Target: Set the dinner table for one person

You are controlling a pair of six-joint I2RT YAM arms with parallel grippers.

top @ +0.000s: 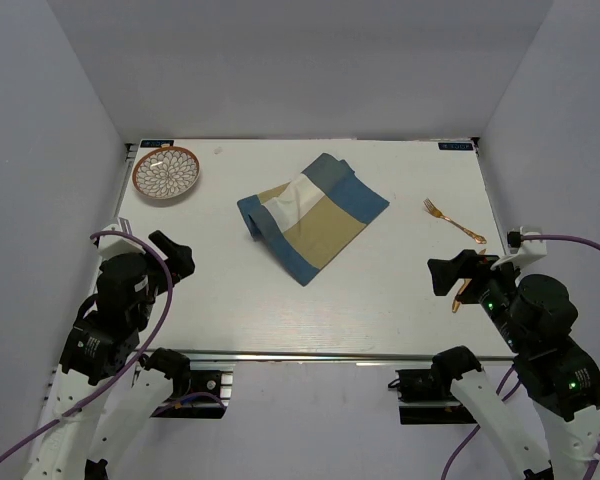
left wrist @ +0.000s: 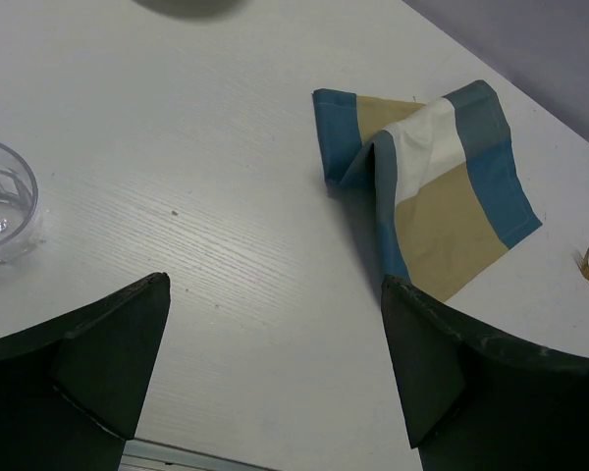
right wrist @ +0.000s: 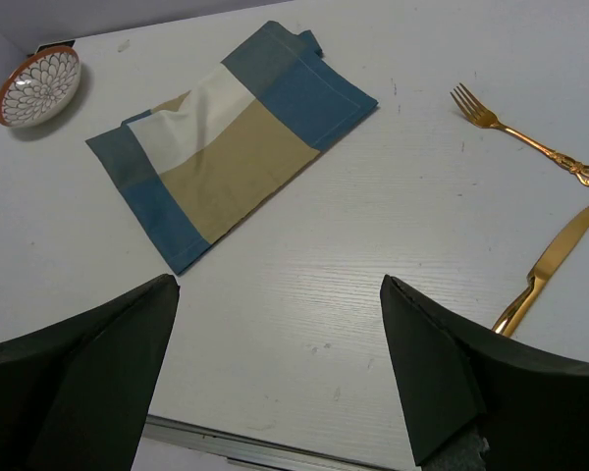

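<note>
Left tool (left wrist: 275, 285), right tool (right wrist: 278, 282) agape | 1 placemat (top: 315, 215) | 1 bowl (top: 166, 172) | 1 fork (top: 452, 220) | 1 knife (right wrist: 550, 265) | 1 glass (left wrist: 5, 211)

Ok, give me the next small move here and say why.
Probably bring the left tool forward to the placemat and pinch its near corner to spread it flat. It lies folded over and askew on the dinner table; the right tool is open and empty too, and the bowl, fork, knife and glass sit apart from it.
</note>
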